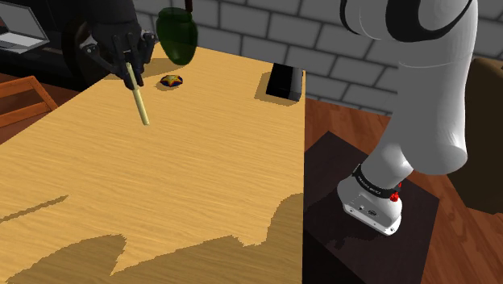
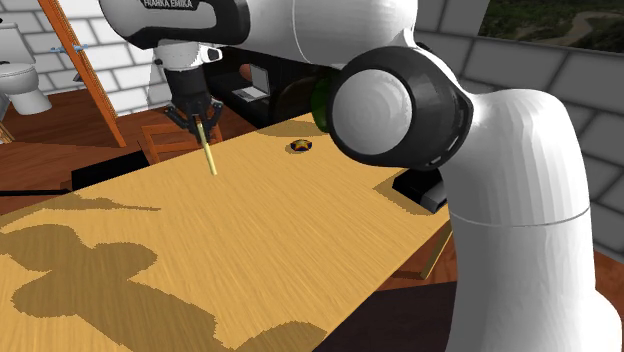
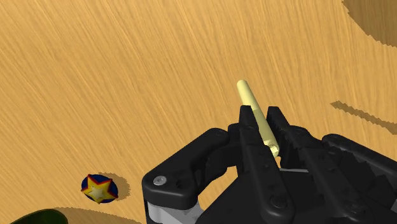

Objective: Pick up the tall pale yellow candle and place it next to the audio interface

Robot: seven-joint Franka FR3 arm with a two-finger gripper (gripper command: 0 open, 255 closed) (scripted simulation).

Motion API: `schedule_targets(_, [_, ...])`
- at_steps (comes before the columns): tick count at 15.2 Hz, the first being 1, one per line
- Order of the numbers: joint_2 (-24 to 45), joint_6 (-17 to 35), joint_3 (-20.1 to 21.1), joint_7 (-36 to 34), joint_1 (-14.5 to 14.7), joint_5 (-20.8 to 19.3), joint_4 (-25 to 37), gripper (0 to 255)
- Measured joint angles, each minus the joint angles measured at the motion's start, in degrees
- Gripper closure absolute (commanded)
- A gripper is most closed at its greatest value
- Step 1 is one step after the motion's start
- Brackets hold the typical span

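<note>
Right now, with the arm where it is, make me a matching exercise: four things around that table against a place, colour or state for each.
Things:
1. candle
2. vase
3. star disc
4. black box

Descriptions:
A. by the table edge at the shoulder view's right
B. dark green
C. clasped in the hand
D. lying flat on the tabletop

Pairs: 1-C, 2-B, 3-D, 4-A

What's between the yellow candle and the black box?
In the shoulder view, a small star-patterned disc sits roughly between the candle and the black audio interface, nearer the candle; the rest is bare tabletop.
</note>
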State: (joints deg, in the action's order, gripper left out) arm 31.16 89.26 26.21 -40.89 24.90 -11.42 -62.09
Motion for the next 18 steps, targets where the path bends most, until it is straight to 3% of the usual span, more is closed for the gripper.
schedule_targets(8, [3.5, -8.7, -0.4, 0.1, 3.0, -1.3, 12.4, 255])
schedule_targets(13, [10.8, -17.9, -1.8, 1.2, 7.8, -3.5, 29.4, 255])
schedule_targets(15, [8.4, -16.3, -0.9, 2.1, 5.0, -3.1, 25.2, 255])
schedule_targets(18, [0.6, -10.2, 0.7, 4.2, -2.4, -0.8, 10.8, 255])
